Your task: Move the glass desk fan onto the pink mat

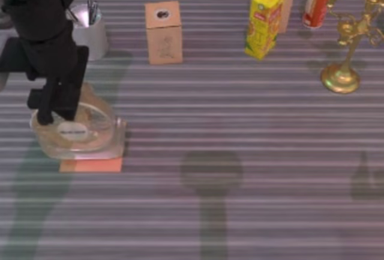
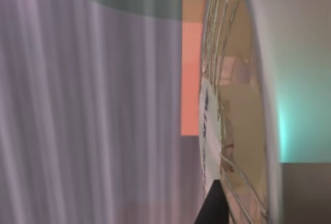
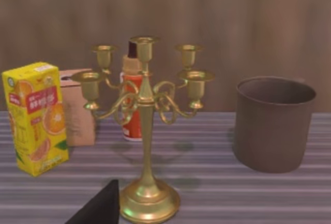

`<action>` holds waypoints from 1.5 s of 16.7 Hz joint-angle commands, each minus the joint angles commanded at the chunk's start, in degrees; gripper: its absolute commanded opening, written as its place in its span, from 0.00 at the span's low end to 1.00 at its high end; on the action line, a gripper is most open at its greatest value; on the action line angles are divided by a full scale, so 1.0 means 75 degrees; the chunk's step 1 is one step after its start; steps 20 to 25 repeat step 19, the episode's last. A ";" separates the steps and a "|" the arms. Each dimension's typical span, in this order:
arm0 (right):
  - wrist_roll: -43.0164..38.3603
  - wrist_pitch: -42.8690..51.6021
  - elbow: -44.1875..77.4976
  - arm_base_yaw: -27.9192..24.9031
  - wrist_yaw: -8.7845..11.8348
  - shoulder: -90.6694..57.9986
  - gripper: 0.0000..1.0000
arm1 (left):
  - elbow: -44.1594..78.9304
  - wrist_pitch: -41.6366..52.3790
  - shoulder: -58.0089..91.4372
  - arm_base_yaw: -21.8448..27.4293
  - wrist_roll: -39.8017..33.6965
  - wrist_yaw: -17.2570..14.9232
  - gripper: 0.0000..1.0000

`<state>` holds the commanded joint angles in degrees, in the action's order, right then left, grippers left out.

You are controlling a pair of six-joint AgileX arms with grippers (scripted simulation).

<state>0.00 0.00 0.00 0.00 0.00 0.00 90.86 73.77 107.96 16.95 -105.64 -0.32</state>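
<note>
- Currently the left gripper (image 1: pixel 53 111) sits at the table's left side, reaching down from above onto the glass desk fan (image 1: pixel 81 131).
- Its fingers appear pinched on the fan's cage rim; the left wrist view shows one dark fingertip (image 2: pixel 213 203) against the rim, though the second finger is hidden, so the pinch is a judgement.
- Fan position: over the pink mat (image 1: pixel 90 165), covering most of it. Only the mat's near strip shows past the fan's base. Cannot tell whether the base is touching the mat or just above it.
- Likely reason for the top hold: gripping the rim keeps the wide cage steady while the small base is lined up with the mat.
- Fan appearance: transparent, silvery round cage, pale central hub with a dark label, tan tints showing through the glass.
- Right arm parked at the table's right, off the top view; its wrist camera faces a gold candelabra (image 3: pixel 146 131). Fingers' state: cannot tell.
</note>
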 joint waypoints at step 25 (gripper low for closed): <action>0.0000 0.0000 0.0000 0.0000 0.0000 0.0000 1.00 | 0.0000 0.0000 0.0000 0.0000 0.0000 0.0000 1.00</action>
